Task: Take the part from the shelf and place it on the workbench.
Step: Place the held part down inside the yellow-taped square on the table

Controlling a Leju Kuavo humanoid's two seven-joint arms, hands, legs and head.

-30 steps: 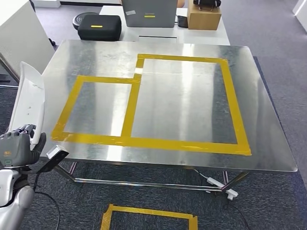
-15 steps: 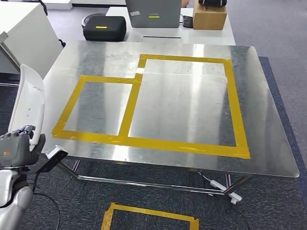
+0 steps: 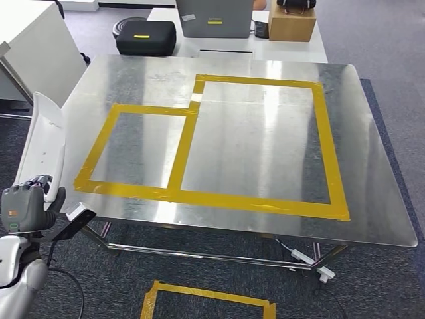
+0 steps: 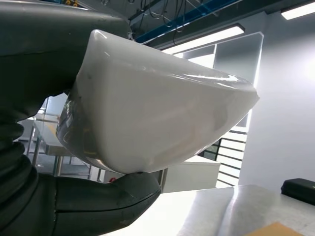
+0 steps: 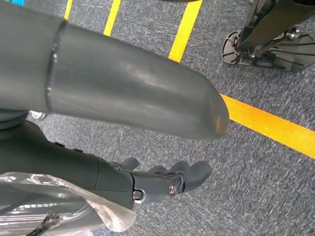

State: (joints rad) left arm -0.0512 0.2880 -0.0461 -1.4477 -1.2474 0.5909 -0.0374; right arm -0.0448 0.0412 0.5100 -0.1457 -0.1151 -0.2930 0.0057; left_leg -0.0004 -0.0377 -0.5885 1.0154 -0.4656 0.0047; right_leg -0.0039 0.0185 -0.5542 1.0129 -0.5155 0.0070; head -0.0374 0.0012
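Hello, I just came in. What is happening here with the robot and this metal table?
The robot's left hand holds a white part upright, beside the near left corner of the steel workbench. The part is not yet on the bench, whose top is marked with yellow tape rectangles. The right hand hangs open above the carpet, holding nothing.

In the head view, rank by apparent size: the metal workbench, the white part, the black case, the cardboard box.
1. metal workbench
2. white part, though nearness to the camera enlarges it
3. black case
4. cardboard box, partly cropped
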